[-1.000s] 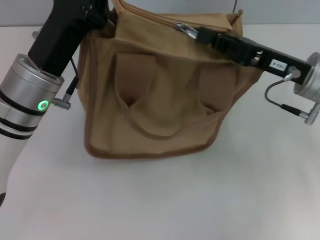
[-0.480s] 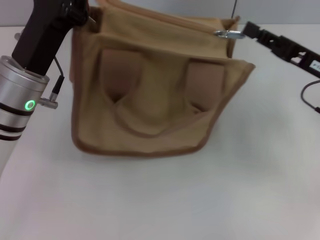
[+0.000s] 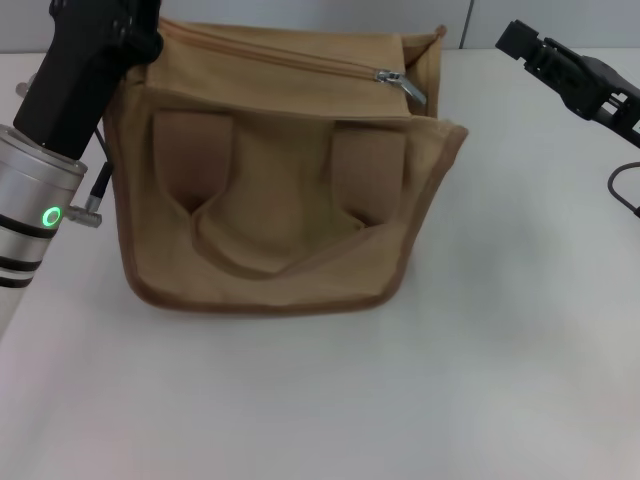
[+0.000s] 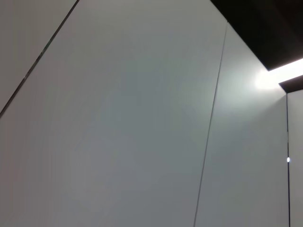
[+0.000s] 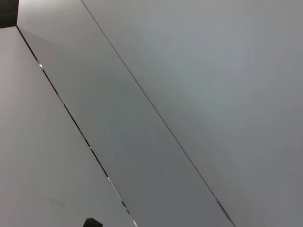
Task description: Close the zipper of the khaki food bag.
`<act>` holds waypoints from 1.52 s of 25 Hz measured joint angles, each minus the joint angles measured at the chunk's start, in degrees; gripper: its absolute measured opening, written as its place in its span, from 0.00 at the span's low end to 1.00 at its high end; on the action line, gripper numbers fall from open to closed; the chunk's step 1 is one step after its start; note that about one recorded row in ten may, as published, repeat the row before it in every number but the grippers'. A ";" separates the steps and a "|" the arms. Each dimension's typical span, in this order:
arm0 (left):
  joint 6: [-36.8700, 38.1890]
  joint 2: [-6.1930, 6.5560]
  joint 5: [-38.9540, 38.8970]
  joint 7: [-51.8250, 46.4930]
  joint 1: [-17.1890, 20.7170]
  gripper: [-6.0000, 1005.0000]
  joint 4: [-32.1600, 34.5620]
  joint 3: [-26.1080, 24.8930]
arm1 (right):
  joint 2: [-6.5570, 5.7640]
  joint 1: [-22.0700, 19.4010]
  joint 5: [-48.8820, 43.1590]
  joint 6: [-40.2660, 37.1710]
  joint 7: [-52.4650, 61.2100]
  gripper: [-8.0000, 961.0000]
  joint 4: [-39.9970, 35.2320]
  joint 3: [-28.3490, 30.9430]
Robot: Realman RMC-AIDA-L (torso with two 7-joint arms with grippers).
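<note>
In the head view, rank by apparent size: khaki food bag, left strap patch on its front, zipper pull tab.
1. khaki food bag
2. left strap patch
3. zipper pull tab

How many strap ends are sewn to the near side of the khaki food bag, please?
2: one strap end toward the left hand, the other strap end below the zipper pull. The far side's handle, if any, is hidden.

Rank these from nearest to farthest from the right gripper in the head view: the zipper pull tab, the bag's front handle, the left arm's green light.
1. Zipper pull tab, on the bag's top near its right end, closest to the right gripper.
2. Front handle, middle of the bag's front face.
3. Green light, far left on the left arm.
</note>
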 joint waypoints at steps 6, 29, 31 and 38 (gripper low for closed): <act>-0.22 0.20 -0.18 -0.43 0.75 0.22 1.79 -0.70 | 0.08 -0.01 0.28 -0.32 -4.83 0.39 1.63 0.00; 15.01 3.08 1.11 -16.49 24.74 0.80 18.95 -2.79 | 0.16 -1.60 1.90 -8.40 -21.42 0.66 7.01 -0.13; 15.33 3.39 1.24 -17.26 25.09 0.80 19.89 0.34 | 0.17 -1.62 1.87 -9.29 -22.53 0.66 7.17 -0.28; 15.65 3.08 1.27 -14.01 25.39 0.80 27.90 25.64 | 0.20 -2.50 0.49 -11.99 -33.33 0.67 8.16 -9.58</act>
